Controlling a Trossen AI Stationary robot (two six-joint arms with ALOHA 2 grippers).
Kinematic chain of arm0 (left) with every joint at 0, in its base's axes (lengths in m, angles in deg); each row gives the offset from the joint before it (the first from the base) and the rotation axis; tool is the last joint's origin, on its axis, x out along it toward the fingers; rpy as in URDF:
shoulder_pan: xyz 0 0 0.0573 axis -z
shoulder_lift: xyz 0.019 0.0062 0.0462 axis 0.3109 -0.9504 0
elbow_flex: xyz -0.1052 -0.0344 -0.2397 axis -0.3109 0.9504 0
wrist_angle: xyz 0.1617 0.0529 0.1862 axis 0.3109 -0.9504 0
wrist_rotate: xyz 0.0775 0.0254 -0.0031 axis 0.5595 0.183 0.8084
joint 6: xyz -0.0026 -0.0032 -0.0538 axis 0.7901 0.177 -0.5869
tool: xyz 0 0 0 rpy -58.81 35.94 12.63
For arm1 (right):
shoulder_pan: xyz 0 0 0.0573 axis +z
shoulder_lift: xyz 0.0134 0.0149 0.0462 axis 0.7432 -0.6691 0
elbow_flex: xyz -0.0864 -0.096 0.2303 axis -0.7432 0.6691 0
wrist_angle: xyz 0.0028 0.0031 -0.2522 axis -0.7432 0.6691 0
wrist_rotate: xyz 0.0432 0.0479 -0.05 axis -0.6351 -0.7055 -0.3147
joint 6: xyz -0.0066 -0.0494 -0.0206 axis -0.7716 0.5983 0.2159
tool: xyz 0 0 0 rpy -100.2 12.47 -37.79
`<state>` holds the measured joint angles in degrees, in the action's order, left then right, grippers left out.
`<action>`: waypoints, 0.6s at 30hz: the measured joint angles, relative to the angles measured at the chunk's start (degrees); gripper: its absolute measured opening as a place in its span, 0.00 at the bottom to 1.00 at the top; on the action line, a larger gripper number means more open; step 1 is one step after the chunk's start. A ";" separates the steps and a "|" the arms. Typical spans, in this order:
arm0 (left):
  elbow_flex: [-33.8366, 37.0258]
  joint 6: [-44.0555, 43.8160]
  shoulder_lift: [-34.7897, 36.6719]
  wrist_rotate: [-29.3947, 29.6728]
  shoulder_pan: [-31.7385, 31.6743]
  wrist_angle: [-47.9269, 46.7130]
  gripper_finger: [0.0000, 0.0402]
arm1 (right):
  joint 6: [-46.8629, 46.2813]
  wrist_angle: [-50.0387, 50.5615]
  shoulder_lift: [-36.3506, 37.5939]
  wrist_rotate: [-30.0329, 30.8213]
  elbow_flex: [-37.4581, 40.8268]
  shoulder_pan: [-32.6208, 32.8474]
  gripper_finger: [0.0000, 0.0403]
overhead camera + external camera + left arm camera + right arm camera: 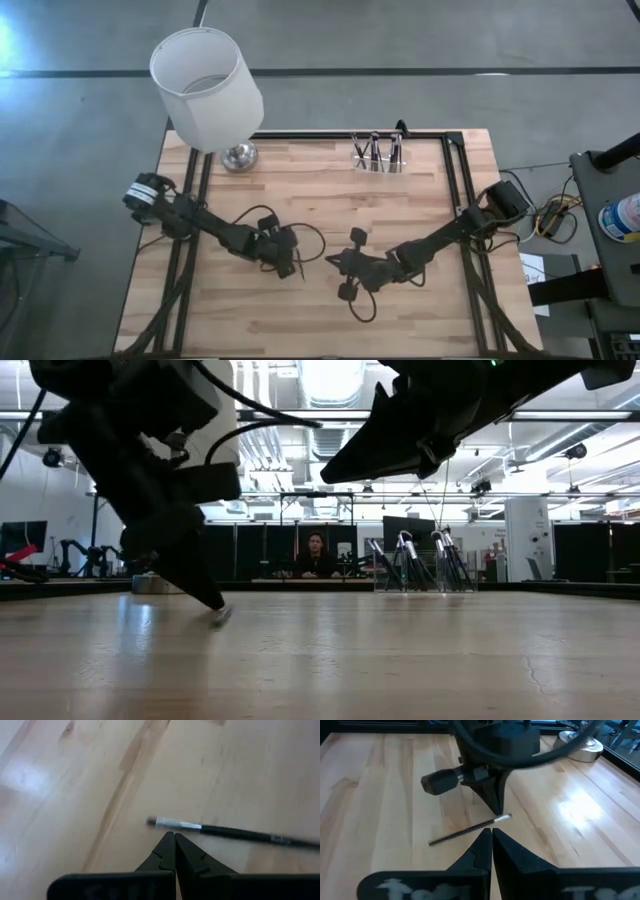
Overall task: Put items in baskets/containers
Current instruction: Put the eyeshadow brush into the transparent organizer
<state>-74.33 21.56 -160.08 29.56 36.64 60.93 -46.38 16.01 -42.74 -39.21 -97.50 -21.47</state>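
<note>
One brush (225, 831) lies flat on the table (420, 200), just ahead of the left gripper (174, 836), whose fingers are pressed together. It needs to spread them, straddle the handle, then pinch. Right gripper (491, 831), also shut, hovers near. Holder (378, 160) sits well apart.

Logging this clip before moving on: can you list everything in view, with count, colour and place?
Loose brush: one, dark with silver ferrule, flat on the table centre, by both gripper tips.
Clear holder: one, see-through, far edge of table.
Brushes in holder: several, dark, standing tilted; exact count unclear.
Lamp: one, white shade, silver base, far left corner.
Table: one, light wood, black frame.
Person: one, in the room behind.
Left gripper: shut, tip beside the brush.
Right gripper: shut, facing it.
</note>
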 joint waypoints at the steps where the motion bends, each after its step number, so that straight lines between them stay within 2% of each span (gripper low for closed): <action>1: -0.02 0.40 -0.23 -0.11 -0.39 0.81 0.00 | 0.05 0.02 0.00 0.00 0.00 0.10 0.02; 9: 0.09 4.19 -2.50 -0.41 -1.26 10.17 0.00 | 0.18 0.24 0.00 -0.20 0.04 0.39 0.02; 14: 0.12 3.94 -1.68 -0.42 0.98 7.56 0.00 | -0.21 0.40 0.00 -0.20 0.07 0.63 0.02; 18: 0.14 0.54 0.29 -0.90 3.65 2.47 0.00 | -0.50 0.98 0.00 -0.22 0.11 0.63 0.02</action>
<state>-74.19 22.10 -159.79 28.66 40.29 63.40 -46.88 16.99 -42.74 -39.43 -97.39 -20.85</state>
